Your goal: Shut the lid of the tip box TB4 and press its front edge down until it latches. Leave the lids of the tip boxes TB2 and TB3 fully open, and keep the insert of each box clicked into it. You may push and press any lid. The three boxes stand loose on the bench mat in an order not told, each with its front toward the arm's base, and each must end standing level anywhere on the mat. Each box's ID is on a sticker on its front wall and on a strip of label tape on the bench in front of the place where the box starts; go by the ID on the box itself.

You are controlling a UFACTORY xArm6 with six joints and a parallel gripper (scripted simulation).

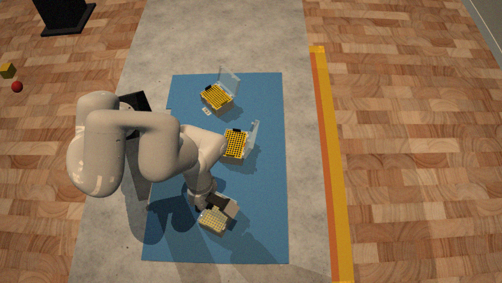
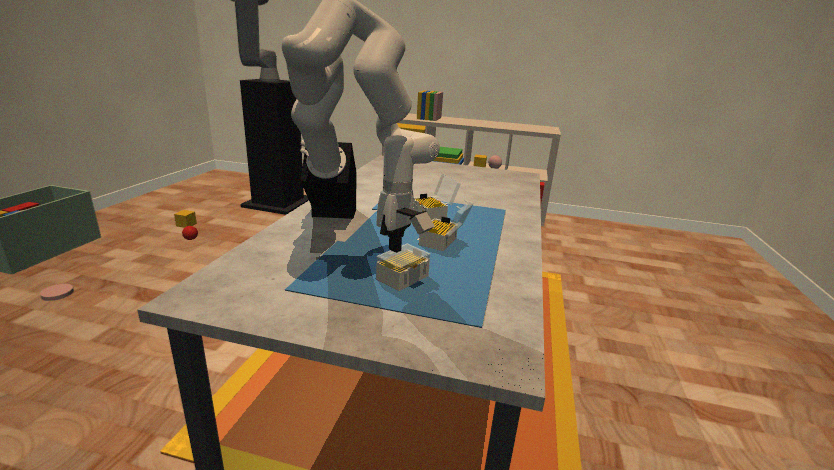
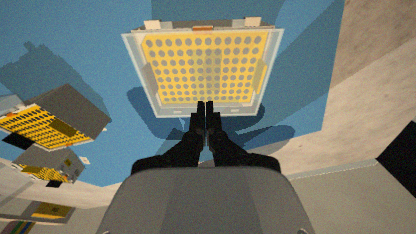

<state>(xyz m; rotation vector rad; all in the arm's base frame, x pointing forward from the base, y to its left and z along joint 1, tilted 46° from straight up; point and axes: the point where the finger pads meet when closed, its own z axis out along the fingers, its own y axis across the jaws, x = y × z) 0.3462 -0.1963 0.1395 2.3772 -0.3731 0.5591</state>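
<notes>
The nearest tip box (image 1: 213,219) stands on the blue mat with its clear lid lying flat over the yellow insert; it also shows in the wrist view (image 3: 204,67) and in the side view (image 2: 402,268). My gripper (image 3: 205,110) is shut and empty, pointing straight down. Its tips (image 2: 395,248) are at the middle of this lid's front edge; I cannot tell whether they touch it. The middle box (image 1: 234,146) and the far box (image 1: 216,98) each have the lid standing open. No ID sticker is readable.
A strip of label tape (image 1: 206,111) lies in front of the far box. My arm's elbow and wrist (image 1: 196,147) hang over the mat's left side, close to the middle box. The black base mount (image 1: 135,105) stands left of the mat.
</notes>
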